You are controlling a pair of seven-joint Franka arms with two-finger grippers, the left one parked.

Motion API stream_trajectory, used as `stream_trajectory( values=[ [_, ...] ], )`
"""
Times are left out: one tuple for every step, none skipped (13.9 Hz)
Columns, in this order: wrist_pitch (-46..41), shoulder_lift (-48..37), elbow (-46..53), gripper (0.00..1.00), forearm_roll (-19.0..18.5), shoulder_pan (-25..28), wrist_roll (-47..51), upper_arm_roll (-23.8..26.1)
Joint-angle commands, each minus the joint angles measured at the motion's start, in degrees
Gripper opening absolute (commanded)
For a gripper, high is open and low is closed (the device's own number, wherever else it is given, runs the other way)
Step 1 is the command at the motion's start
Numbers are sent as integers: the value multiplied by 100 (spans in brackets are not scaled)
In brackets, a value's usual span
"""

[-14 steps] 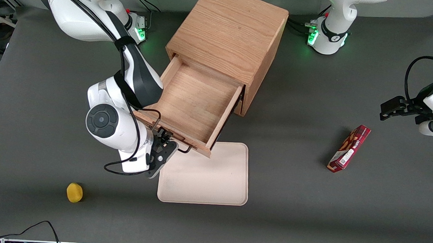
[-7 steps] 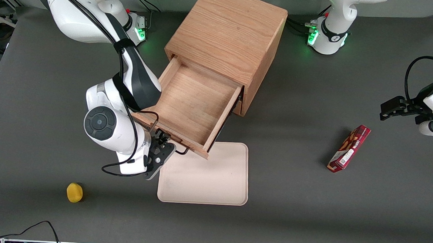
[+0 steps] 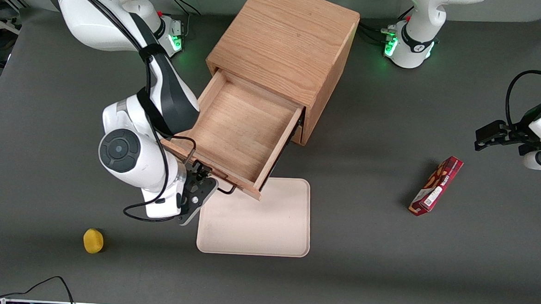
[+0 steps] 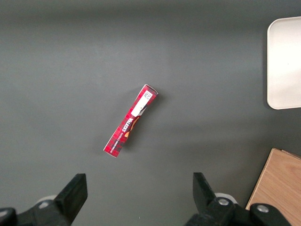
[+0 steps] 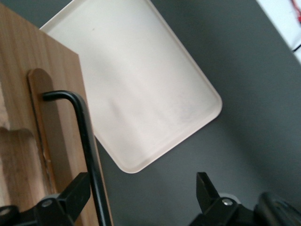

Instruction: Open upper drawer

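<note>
Drawer work looks nearly finished: the upper drawer [image 3: 241,134] stands pulled well out of the oak cabinet [image 3: 283,46], its front overhanging the cream tray [image 3: 257,221] on the worktop [image 3: 385,260]. The gripper [image 3: 200,191] sits at the drawer front, its 2 fingers spread apart, with the black bar handle [image 5: 87,155] just beside 1 finger and not clamped. To finish well, the gripper should back straight away from the handle without snagging the bar or nudging the drawer inward. Compared with 1 second ago, the arm has shifted slightly toward its own end of the worktop, and the drawer front with it.
</note>
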Motion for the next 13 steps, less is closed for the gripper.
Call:
stream_trajectory(
  values=[
    [-430,-8,501,100,-61,-111,-130,-59],
    [-554,-52,581,100,-52,-146,-130,-51],
    [-694,-166,590,100,-44,-190,-130,-51],
    [-843,-288,590,100,-26,-303,-139,-33],
    [-1062,-438,582,100,18,-409,-191,-7],
    [-1247,-639,581,100,27,-575,-270,11],
    [-1319,-867,529,100,27,-699,-384,20],
    [-1415,-1227,224,100,27,-978,-716,28],
    [-1381,-1543,-144,100,53,-1190,-1006,55],
    [-1259,-1895,-592,100,114,-1357,-1018,81],
    [-1145,-2203,-997,100,123,-1577,-1018,81],
    [-1109,-2484,-1375,100,176,-1770,-992,81],
    [-1082,-2722,-1700,100,376,-1990,-983,81]
  ],
)
